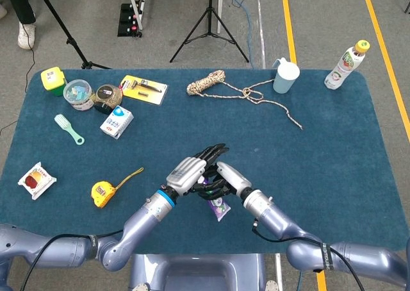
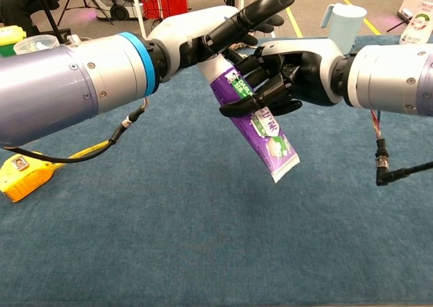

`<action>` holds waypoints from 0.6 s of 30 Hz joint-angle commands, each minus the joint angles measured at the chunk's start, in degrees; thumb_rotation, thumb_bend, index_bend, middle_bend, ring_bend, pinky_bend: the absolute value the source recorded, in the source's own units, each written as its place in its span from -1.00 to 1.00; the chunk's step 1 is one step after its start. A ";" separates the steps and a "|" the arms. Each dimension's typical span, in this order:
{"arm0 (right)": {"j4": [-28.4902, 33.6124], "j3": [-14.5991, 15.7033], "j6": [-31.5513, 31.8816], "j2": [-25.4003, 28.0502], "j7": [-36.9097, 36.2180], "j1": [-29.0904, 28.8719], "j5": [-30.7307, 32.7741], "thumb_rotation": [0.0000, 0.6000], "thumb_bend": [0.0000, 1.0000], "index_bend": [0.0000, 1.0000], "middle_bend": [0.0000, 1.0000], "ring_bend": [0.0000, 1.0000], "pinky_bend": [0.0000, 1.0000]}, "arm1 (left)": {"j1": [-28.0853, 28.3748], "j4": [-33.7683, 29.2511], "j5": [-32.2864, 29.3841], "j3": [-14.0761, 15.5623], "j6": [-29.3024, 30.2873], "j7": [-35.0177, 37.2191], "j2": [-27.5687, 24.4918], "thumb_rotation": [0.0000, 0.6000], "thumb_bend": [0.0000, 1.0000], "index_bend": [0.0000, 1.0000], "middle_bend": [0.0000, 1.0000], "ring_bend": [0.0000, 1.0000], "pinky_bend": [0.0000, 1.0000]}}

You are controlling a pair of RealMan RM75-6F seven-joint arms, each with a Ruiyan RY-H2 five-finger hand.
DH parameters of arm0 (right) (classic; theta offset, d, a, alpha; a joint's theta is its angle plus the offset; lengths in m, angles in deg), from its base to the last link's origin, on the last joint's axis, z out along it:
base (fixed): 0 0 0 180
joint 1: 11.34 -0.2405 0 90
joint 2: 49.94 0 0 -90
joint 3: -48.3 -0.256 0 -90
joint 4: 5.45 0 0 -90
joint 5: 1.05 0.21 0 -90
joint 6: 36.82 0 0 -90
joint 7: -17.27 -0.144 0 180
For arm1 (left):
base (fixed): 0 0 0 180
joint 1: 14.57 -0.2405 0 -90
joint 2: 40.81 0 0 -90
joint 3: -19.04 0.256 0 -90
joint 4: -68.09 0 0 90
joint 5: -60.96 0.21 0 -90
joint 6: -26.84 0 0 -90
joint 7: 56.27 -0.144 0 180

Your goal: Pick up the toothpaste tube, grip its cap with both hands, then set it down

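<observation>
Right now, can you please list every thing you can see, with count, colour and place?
toothpaste tube: 1, purple and white, held above the table
table: 1, dark blue cover
tape measure: 1, yellow, front left
snack packet: 1, white and red, left edge
brush: 1, pale green, left
milk carton: 1, white and blue, left
jars: 2, back left
yellow card: 1, back left
rope: 1, beige, back centre
cup: 1, light blue, back right
bottle: 1, yellow cap, back right corner
left hand: over the tube's top
right hand: holds the tube
</observation>
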 commanded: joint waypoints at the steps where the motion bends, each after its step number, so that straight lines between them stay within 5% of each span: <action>1: -0.24 0.27 -0.12 0.20 0.31 -0.04 0.04 1.00 -0.30 0.63 0.96 1.00 1.00 | -0.09 -0.15 0.17 -0.05 0.07 -0.01 -0.25 -1.00 -0.87 -1.00 -1.00 -1.00 -0.72; 13: -3.24 4.06 1.10 2.02 6.47 0.24 -0.87 1.00 -0.30 0.62 0.88 1.00 1.00 | -2.24 -4.36 2.47 -0.46 1.72 -0.63 -7.29 -1.00 -0.87 -1.00 -1.00 -1.00 -0.72; 18: -6.68 7.36 3.76 1.18 15.60 -0.72 -1.51 1.00 -0.30 0.44 0.72 0.97 0.89 | -4.35 -6.71 3.98 -0.11 3.42 -1.04 -12.43 -1.00 -0.87 -1.00 -1.00 -1.00 -0.72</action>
